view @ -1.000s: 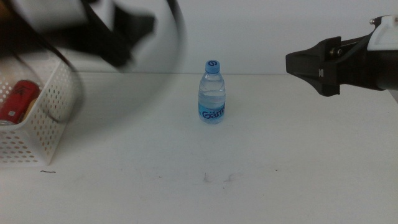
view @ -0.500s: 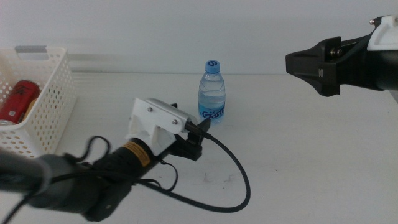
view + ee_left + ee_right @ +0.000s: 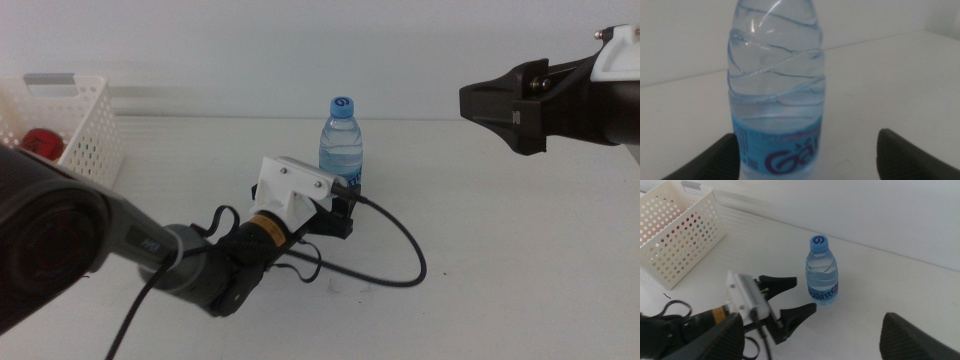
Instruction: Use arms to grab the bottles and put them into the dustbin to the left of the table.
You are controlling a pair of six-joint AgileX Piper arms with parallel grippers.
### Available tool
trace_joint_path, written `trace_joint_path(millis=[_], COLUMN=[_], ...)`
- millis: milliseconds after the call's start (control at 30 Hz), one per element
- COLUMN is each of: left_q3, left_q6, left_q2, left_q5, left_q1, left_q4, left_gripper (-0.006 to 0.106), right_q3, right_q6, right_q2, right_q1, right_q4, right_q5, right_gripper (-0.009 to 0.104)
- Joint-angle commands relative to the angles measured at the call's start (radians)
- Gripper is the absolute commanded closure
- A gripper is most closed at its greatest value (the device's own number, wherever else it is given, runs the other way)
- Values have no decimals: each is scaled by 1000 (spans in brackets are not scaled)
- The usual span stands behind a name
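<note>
The small clear water bottle (image 3: 341, 145) with a blue cap and label stands upright on the white table (image 3: 500, 260). My left gripper (image 3: 345, 210) lies low on the table in front of it, open. In the left wrist view the bottle (image 3: 775, 95) fills the frame, with the left gripper (image 3: 807, 136) spread either side of its base. The right wrist view shows the bottle (image 3: 822, 275) just beyond the left gripper (image 3: 805, 294). My right gripper (image 3: 500, 100) hangs open at the right, also seen in its own view (image 3: 812, 325). The red can (image 3: 40, 143) lies in the dustbin (image 3: 75, 130). The yellow bottle is out of view.
The dustbin stands at the table's far left edge and shows in the right wrist view (image 3: 680, 230). The left arm's black cable (image 3: 400, 250) loops over the table in front of the bottle. A white wall rises behind the table.
My left arm has swung from over the dustbin down to the table and moved right and forward to the water bottle. The right arm has not moved.
</note>
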Motion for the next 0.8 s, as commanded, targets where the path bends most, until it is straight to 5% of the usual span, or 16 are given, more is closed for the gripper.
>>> trace_joint_path(millis=[0, 667, 767], left_q3=[-54, -435, -434], left_q6=[-10, -10, -9], left_q2=[31, 228, 222], left_q5=[32, 209, 226], left_q1=[13, 35, 39], left_q4=[-11, -4, -22], left_gripper=[7, 7, 19], right_q3=[3, 3, 3], right_q6=[-3, -3, -3], right_q2=[-5, -5, -5], right_q1=[2, 2, 2], right_q4=[-13, -13, -13], right_q5=[-9, -9, -9], right_gripper=[7, 7, 7])
